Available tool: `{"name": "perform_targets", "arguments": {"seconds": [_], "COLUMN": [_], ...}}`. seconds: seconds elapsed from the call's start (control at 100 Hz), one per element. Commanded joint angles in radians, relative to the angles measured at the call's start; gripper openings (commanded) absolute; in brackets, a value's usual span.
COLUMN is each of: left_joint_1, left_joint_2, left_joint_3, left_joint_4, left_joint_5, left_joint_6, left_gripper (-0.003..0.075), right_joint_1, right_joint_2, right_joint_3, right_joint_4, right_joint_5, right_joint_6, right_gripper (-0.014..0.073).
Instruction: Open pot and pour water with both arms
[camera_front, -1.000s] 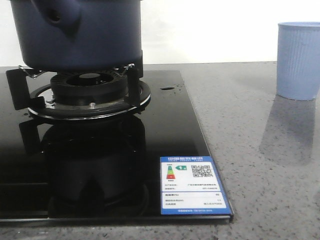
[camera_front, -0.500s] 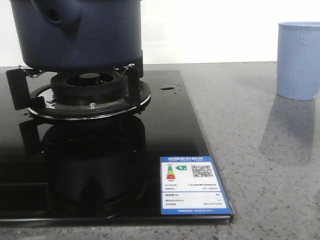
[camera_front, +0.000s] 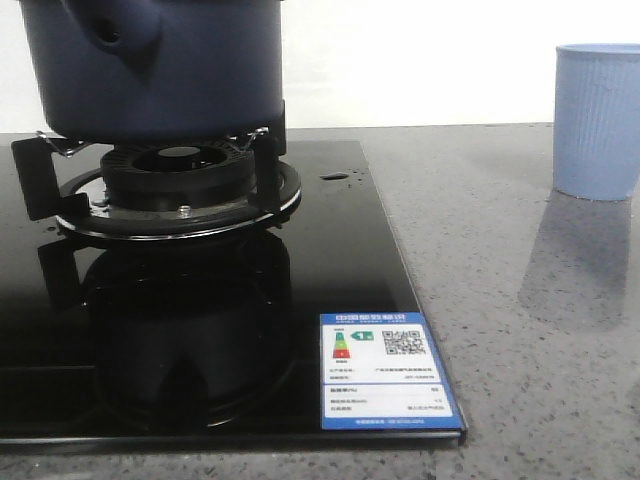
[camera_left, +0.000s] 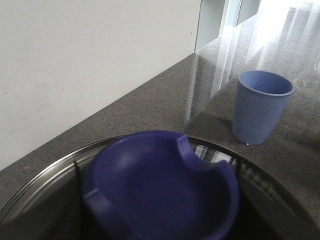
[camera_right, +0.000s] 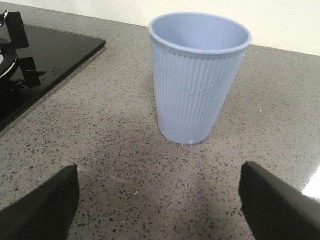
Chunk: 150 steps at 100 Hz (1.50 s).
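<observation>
Matte navy pot (camera_front: 170, 70) on burner; ribbed pale cup (camera_front: 598, 120) apart.

Pot (camera_front: 180, 70): dark navy blue, matte, plain sides. Cup (camera_front: 597, 120): pale blue, fine vertical ribbing on the outer wall, smooth plain band at the rim. Worktop (camera_front: 520, 300): grey stone with dark and light speckle. Hob glass (camera_front: 340, 250): glossy black, mirroring the pot as a dark shape. Burner ring (camera_front: 180, 165): black with a silver-edged trivet. Energy label (camera_front: 387, 372): blue border, white field, green-yellow-red bars, black QR code. Wall (camera_front: 420, 60): plain white. Right pincer (camera_right: 160, 200) fingers (camera_right: 45, 205): matte black.
</observation>
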Motion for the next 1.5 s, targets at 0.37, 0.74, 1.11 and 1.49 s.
{"name": "perform_targets", "arguments": {"seconds": [0.37, 0.74, 1.11, 1.49], "left_joint_1": [-0.009, -0.001, 0.197, 0.368], "left_joint_2": [-0.034, -0.082, -0.294, -0.43], "left_joint_3": [-0.035, -0.068, -0.096, -0.092], "left_joint_4": [-0.082, -0.102, -0.097, -0.089], "left_joint_5": [0.045, 0.053, 0.053, 0.019], "left_joint_6": [-0.009, -0.009, -0.064, -0.199], "left_gripper": [0.0463, 0.0554, 0.054, -0.0016], "right_joint_1": [-0.001, -0.001, 0.032, 0.032], "right_joint_2": [-0.005, -0.005, -0.007, -0.007], "right_joint_3": [-0.027, -0.027, -0.044, -0.233], "right_joint_4": [0.024, 0.024, 0.052, 0.206], "right_joint_5": [-0.024, -0.024, -0.099, -0.126], "right_joint_6": [0.003, 0.003, 0.003, 0.001], "right_gripper": [0.0589, 0.0589, 0.0562, -0.0051]}}
